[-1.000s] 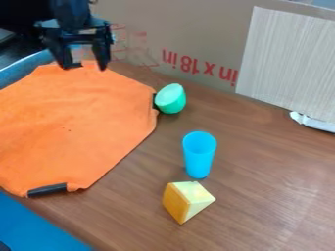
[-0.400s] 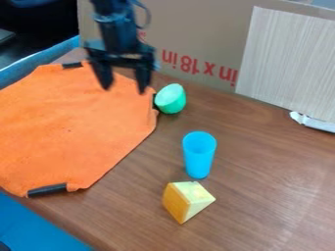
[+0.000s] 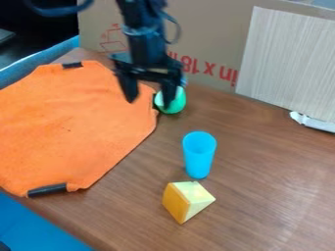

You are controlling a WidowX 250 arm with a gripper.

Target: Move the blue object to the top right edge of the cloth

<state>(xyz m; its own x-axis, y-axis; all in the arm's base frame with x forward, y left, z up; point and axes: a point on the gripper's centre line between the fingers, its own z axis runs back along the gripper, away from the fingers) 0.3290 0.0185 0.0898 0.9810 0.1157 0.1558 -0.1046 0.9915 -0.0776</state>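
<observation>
OK, blue cup's upright, right of the orange cloth, just beyond the yellow wedge. Gripper's open w/ nothing held, by cloth's far-right edge. Prob. approach step; next: come nearer, lower, grasp cup.

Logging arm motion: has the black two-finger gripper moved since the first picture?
Yes: the black two-finger gripper has moved rightward and down, nearer the blue plastic cup.

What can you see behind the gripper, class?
Behind the gripper are parts of the cloth, the green object and the cardboard. One finger covers some of the green object, so that part cannot be seen.
</observation>
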